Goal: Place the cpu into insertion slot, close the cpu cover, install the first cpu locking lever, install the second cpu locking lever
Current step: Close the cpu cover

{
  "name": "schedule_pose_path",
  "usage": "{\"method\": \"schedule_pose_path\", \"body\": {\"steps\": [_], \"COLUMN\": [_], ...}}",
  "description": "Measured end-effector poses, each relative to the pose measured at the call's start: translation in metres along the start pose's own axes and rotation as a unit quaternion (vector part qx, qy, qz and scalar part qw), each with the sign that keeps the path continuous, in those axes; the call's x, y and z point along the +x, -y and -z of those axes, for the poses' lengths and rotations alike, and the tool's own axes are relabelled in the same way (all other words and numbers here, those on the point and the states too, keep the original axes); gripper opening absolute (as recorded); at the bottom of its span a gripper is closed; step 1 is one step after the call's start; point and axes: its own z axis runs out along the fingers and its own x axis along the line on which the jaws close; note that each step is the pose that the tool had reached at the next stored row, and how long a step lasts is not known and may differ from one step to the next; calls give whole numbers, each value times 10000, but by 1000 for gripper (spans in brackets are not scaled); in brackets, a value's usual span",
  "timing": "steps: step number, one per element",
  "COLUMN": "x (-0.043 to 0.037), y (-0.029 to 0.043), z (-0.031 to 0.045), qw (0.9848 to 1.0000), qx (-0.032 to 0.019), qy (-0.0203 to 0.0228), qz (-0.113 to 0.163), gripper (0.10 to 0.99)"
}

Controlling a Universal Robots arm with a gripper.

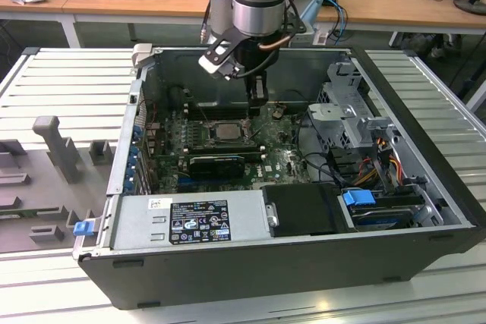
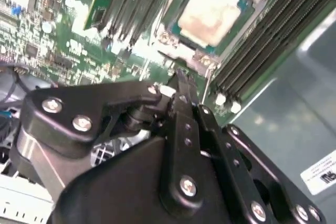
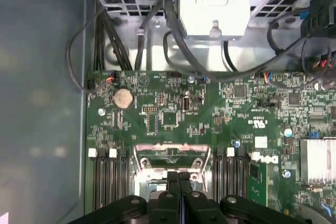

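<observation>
Silvery-beige cpu [image 2: 210,14] sits flat in the insertion slot [image 2: 243,4] just beyond the tips of the gripper [image 2: 178,80], framed by the cpu cover [image 2: 181,45] (apparently lowered over it). The fingers [image 3: 172,182] are pressed together with nothing between them, probably to serve as one narrow pusher at the socket's near edge.

The cpu [image 2: 210,14] is dull pale metal (smudged beige), the end effector [image 2: 178,80] matt black.
</observation>
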Motion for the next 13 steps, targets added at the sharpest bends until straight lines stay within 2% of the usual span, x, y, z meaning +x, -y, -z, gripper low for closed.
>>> {"method": "schedule_pose_path", "body": {"steps": [1,4,5,7,9,13], "x": [0,1,2,2,2,2], "y": [-53,-86,-108,-203,-240,-398], "z": [-1,91,91,86,83,73], "qw": [10000,10000,10000,10000,10000,10000], "qx": [18,40,40,43,44,51], "qy": [1,1,-1,1,0,0], "qz": [2,0,0,0,1,0], "gripper": [106,106,106,106,106,106]}}
